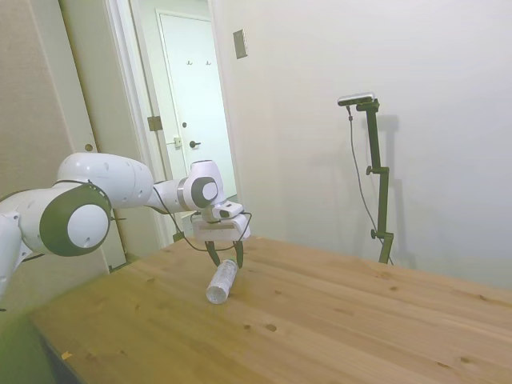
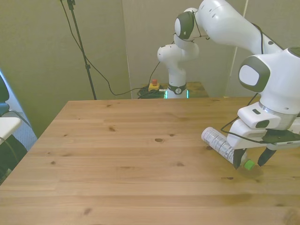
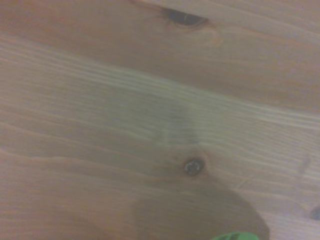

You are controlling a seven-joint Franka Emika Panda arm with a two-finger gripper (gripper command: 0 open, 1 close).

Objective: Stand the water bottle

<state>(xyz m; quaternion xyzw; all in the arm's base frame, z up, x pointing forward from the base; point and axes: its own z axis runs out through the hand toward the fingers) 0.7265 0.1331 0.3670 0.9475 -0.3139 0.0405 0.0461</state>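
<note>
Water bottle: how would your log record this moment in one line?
water bottle: lying on wooden table | end effector: open, straddling green-cap end | upright: not yet

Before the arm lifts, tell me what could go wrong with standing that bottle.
1. The pincer straddles the water bottle at its green cap, far from the bottle's middle, so the long body may swing or slip as it tips up.
2. The bottle lies on its rounded side on the table, so a nudge from a finger could roll it away.
</note>
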